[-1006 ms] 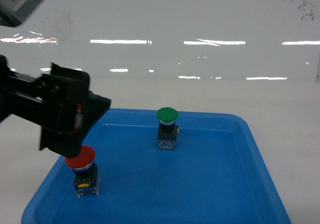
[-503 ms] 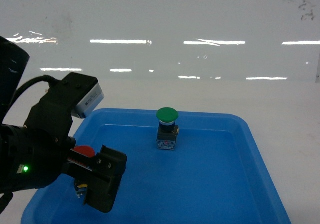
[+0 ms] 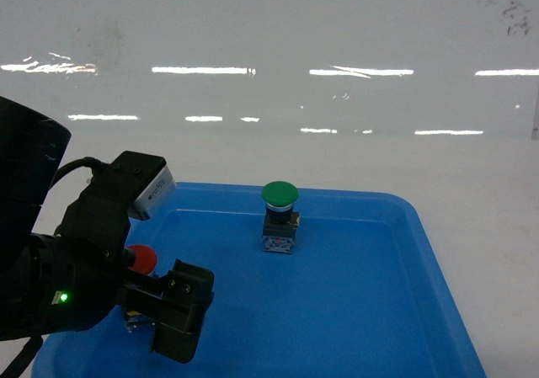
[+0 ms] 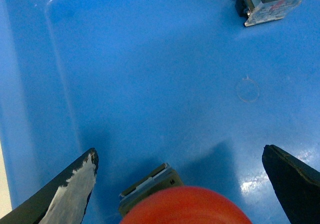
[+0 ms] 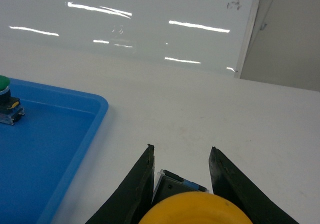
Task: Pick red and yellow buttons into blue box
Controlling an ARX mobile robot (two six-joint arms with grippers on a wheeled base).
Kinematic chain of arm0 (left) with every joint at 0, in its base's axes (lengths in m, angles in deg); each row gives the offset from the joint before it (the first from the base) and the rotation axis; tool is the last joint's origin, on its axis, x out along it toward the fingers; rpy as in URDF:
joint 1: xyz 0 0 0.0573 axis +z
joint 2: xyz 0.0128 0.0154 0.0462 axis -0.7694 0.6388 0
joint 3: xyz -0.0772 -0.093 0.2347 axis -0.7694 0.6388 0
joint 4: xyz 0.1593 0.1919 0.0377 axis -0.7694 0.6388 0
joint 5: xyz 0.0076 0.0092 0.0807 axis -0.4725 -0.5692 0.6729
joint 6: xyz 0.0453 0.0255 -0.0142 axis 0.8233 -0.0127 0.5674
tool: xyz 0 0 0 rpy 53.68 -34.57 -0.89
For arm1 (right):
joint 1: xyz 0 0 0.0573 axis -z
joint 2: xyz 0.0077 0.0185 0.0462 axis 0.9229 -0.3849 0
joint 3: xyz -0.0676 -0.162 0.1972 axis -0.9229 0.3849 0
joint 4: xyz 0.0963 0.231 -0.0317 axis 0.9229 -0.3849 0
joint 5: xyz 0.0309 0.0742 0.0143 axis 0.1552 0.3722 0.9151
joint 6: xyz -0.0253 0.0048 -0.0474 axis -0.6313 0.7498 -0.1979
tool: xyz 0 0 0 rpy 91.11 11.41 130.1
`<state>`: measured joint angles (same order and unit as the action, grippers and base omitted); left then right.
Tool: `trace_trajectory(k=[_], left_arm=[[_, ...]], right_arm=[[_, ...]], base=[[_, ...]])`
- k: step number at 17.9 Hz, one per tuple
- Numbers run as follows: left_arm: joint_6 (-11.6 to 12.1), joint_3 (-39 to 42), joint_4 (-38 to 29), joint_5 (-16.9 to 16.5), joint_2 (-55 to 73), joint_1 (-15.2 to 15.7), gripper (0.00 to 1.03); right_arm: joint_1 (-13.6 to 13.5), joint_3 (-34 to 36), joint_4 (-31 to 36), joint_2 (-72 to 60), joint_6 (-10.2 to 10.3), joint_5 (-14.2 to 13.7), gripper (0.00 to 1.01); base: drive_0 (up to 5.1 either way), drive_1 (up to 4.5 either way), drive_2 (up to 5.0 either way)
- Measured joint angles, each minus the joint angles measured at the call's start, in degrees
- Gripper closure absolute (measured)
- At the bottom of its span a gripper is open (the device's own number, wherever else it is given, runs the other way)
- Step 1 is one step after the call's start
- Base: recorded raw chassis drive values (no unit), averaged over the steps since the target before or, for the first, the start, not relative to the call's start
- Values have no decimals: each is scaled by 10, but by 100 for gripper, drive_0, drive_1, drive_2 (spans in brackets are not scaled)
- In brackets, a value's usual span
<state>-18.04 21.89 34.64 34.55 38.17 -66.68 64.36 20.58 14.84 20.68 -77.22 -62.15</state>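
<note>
step: red button [image 4: 186, 205] set inside blue box [image 3: 404, 311] | left gripper [image 4: 182, 184] released, straddling it | right gripper [image 5: 181, 184] grasping yellow button [image 5: 195, 209] outside box | next: carry it over box rim

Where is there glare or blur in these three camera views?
Head view: bright strip-light streaks reflect off the glossy white panel behind the table; the left arm close to the lens looks dark and soft. Left wrist view: the red button is a blurred foreground blob, with a small highlight on the blue box floor. Right wrist view: the same streaks; the yellow button is out of focus.
</note>
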Motion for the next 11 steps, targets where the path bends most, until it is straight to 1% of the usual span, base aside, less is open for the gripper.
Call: trace_trajectory(k=[1,2,3,4,6,8,9,11], left_arm=[[0,-1,-5,0,3,4,5],[0,-1,-6,0,5,5,10],[0,0,-13,7,8,8,19],[0,1,-19,14,12,9,31],[1,9,-24,21,12,8,51],[5,13,-28,26,12,5,70],[5,17,-37,32,12,4,76],[4,28,-46,35,0,3,77]], right_arm=[[0,0,0,0,0,0,70],[0,0,0,0,0,0,70],[0,0,0,0,0,0,70],[0,0,0,0,0,0,70],[0,0,0,0,0,0,70],[0,0,0,0,0,0,70],[0,0,0,0,0,0,70],[0,0,0,0,0,0,70]], base=[[0,0,0],[0,0,0],[0,0,0],[0,0,0],[0,0,0],[0,0,0],[0,0,0],[0,0,0]])
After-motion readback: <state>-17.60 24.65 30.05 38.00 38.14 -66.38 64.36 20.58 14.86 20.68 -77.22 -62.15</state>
